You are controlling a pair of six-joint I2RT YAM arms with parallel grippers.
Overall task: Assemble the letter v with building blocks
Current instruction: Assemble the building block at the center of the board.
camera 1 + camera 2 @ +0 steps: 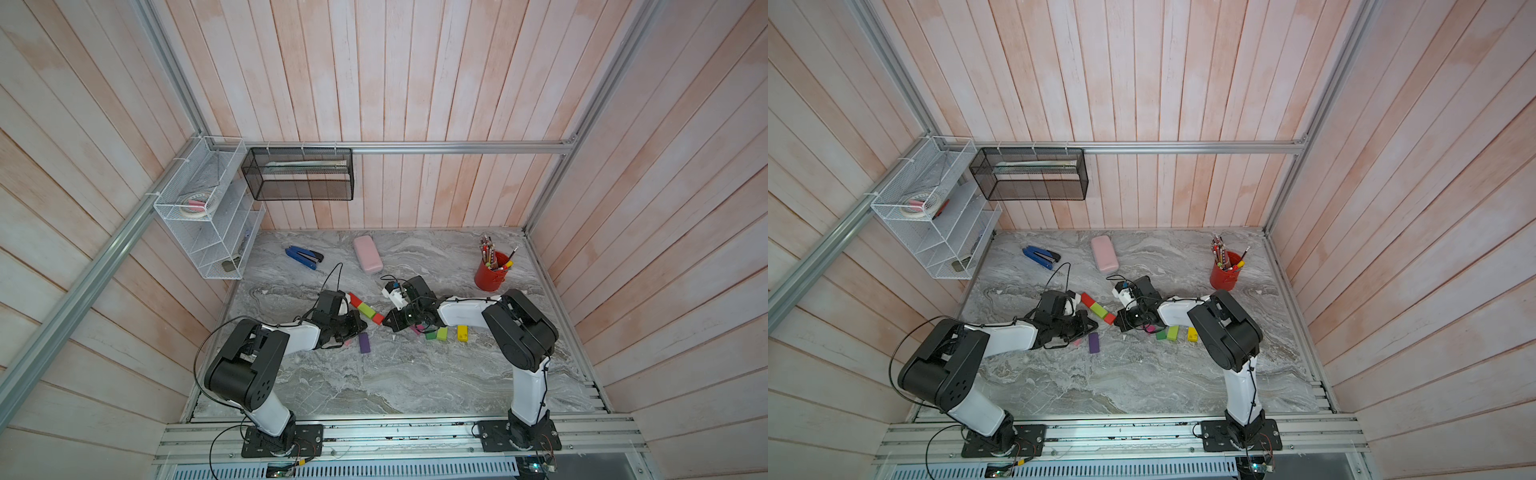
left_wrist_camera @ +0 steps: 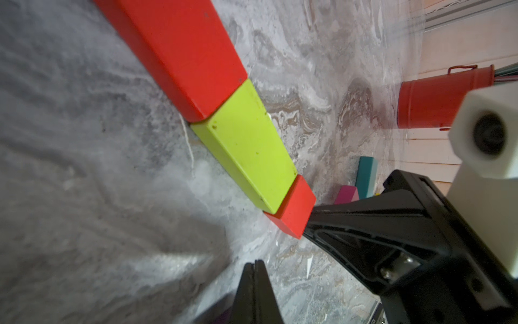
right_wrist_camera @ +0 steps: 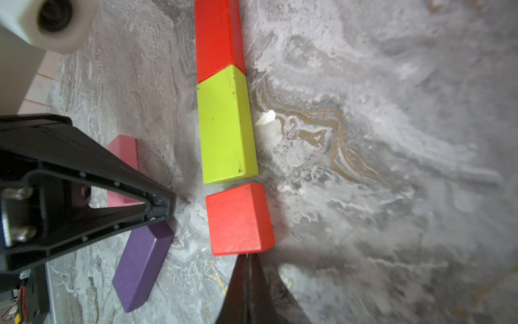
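A long red brick [image 1: 355, 299], a lime brick [image 1: 367, 310] and a short red cube [image 1: 377, 318] lie end to end in one slanted line. A narrow gap separates lime brick [image 3: 227, 126] and cube [image 3: 238, 218]. My right gripper [image 3: 248, 256] is shut, its tip touching the cube's free end. My left gripper [image 2: 255, 262] is shut and empty, beside the line near the purple brick [image 1: 364, 343] and over a half-hidden pink brick [image 3: 123, 151]. Magenta [image 1: 417, 329], green [image 1: 431, 333], lime [image 1: 442, 333] and yellow [image 1: 462, 333] blocks lie by the right arm; a teal one [image 2: 365, 179] shows behind.
At the back of the marble table [image 1: 395, 386] lie a blue stapler [image 1: 304, 257] and a pale pink case [image 1: 368, 254]. A red pencil cup [image 1: 490, 272] stands back right. A white wire shelf [image 1: 208, 216] and black mesh basket [image 1: 299, 174] hang on the walls.
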